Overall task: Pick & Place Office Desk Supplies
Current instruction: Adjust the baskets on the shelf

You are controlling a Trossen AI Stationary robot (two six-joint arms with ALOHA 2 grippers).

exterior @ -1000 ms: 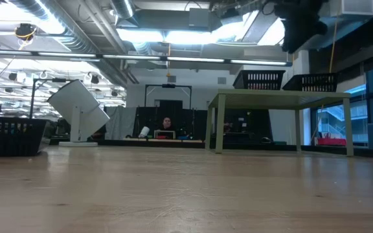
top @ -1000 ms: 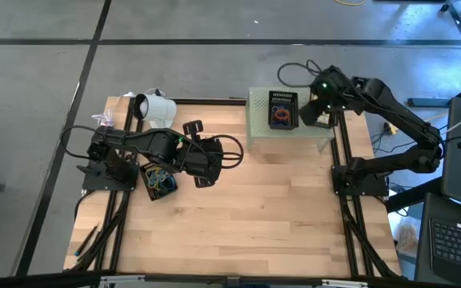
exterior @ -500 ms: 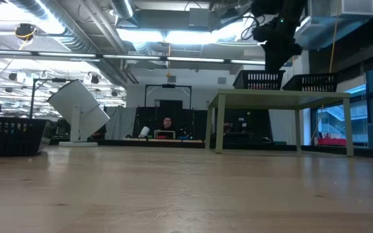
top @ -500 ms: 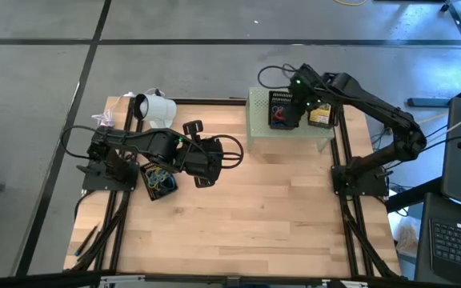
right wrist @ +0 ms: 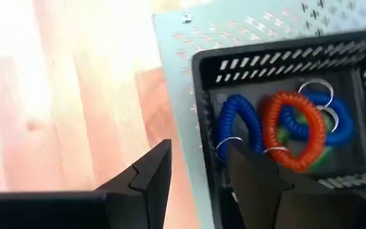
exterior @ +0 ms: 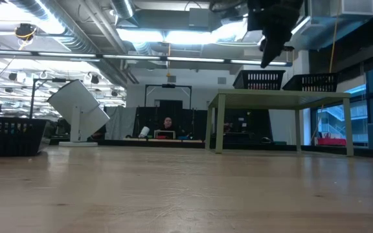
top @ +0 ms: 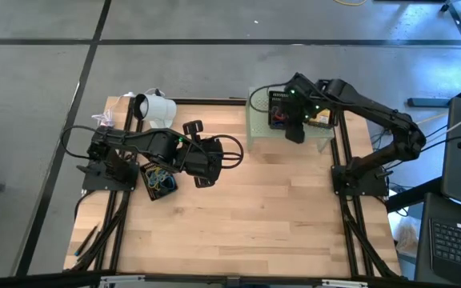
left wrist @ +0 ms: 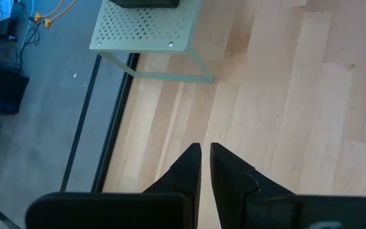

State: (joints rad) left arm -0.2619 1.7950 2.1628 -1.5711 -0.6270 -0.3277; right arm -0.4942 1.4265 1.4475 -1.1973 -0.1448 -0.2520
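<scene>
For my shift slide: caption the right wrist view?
Right end effector open above black basket holding blue and red coil bands.

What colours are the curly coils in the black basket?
The coils are blue and orange-red, with a bit of green underneath. The right wrist view shows them best.

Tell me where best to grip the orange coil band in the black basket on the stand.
Probably the orange coil band by its upper loop, coming from straight above: it lies flat on blue coils inside the walled black basket, so sides are blocked. The right gripper hovers open at the basket's edge.
</scene>
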